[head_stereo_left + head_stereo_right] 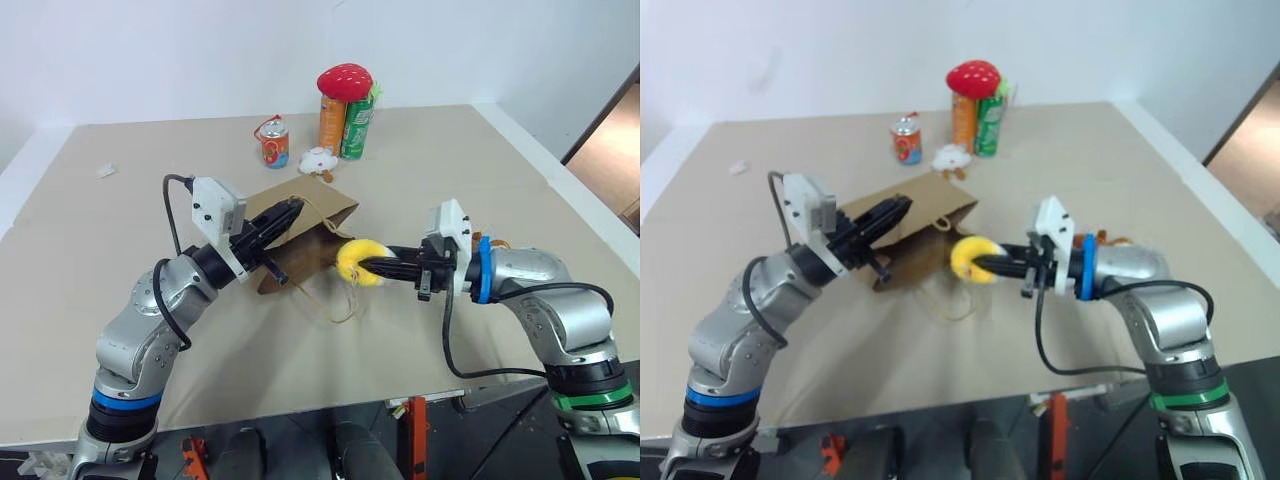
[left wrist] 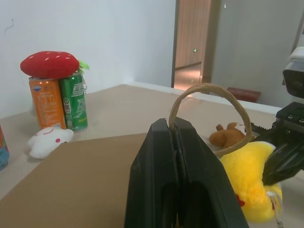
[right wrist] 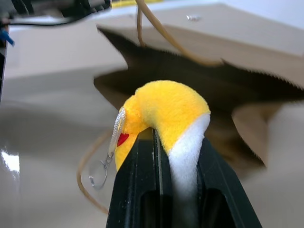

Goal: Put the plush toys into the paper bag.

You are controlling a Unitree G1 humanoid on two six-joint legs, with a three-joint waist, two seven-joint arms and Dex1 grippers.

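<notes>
Holding the paper bag (image 1: 300,235) as my reference spot here: it's lying on its side on the table (image 1: 480,190), mouth facing my right arm. My left gripper (image 1: 288,217) is pinched fully shut on one of the bag's cord handles (image 2: 209,90), and you can see the loop arching up over the fingers in the left wrist view, so the top edge of the mouth is lifted off the table. The other handle (image 1: 335,305) is just flopped on the table in front of the mouth. My right gripper (image 1: 368,266) is clamped on the yellow egg plush (image 1: 357,262), squishing it quite a bit, and it sits right at the bag's mouth, not inside yet. From the right wrist view the dark opening is directly behind the plush, and a little metal keyring clip (image 3: 110,152) dangles off it. The brown monkey plush (image 2: 228,135) is on the table off to the right of the bag, past my right wrist, well apart from the mouth. Behind the bag: a small white plush (image 1: 318,159), a red can (image 1: 274,144), and an orange can (image 1: 331,123) and green can (image 1: 356,127) with a strawberry plush (image 1: 345,81) on top.
</notes>
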